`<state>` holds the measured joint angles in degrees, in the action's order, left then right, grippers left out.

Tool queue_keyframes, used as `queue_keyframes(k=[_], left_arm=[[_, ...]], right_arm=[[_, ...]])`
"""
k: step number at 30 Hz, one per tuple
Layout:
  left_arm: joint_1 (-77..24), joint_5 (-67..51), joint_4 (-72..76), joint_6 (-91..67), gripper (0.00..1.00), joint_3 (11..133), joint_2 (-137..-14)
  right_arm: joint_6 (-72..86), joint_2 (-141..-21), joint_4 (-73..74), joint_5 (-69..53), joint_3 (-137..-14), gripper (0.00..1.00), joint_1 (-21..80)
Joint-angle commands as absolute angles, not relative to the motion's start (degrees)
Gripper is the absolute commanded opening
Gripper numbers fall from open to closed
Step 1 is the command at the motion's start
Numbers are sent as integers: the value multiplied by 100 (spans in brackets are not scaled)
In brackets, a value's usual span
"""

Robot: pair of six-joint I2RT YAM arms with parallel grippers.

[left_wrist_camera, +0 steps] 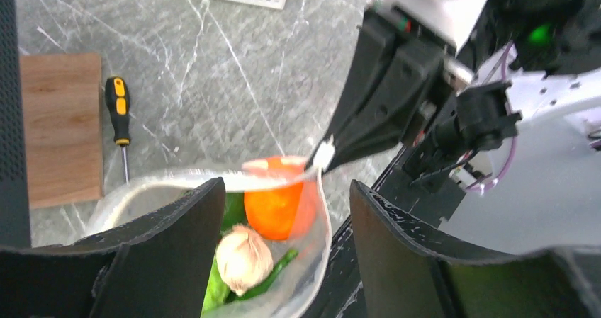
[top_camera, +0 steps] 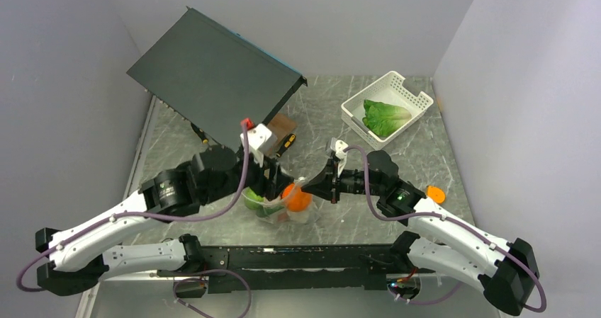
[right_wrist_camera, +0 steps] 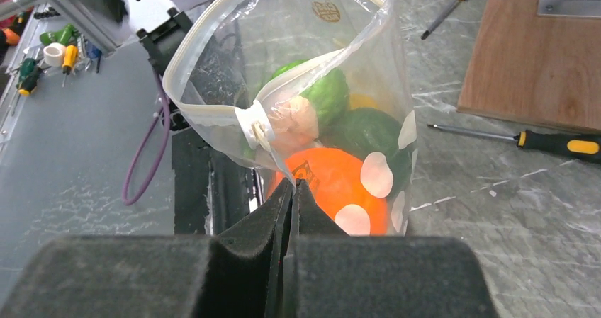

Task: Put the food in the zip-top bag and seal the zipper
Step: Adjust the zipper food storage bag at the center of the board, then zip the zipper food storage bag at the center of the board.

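bag (top_camera: 287,210): upright at the near middle of the table (top_camera: 319,105), between both grippers, mouth gaping.
food: orange (right_wrist_camera: 333,183), pale bulb (left_wrist_camera: 243,258) and green pieces (right_wrist_camera: 326,95) inside the bag (a lettuce leaf (top_camera: 386,117) lies in the far-right basket (top_camera: 418,100)).
left gripper (left_wrist_camera: 283,190): jaws wide, above the bag's mouth.
right gripper (right_wrist_camera: 292,185): pinched tight on the zipper strip (right_wrist_camera: 205,109).

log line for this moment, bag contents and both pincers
zip-top bag: mouth open, zipper unsealed | inside: orange, pale beige piece, greens | left pincer: open | right pincer: shut on zip-top bag rim
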<state>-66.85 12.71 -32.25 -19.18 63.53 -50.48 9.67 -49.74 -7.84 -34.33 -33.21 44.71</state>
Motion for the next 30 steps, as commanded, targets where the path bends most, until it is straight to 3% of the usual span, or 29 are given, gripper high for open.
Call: queue_keyframes(k=[1,8,16,25,30], left_arm=[[-6029,33,-3424,-1846,70,7231,-5611],[-5613,-1408,-3531,-931,66,7470,-6240],[-5590,-1848,-3267,-617,39,7227,-6346],[-5593,-2330,-2855,-770,39,6836,-6291],[-5597,-2271,-2803,-828,22,6730,-6254]], right_arm=[[994,-4821,-1079,-3772,-3436,0,4437],[835,-4875,-726,-3989,-3626,0,4401],[840,-4724,-678,-3996,-3527,0,4350],[796,-4846,-666,-4089,-3608,0,4313],[840,-4887,-707,-4166,-3630,0,4311]])
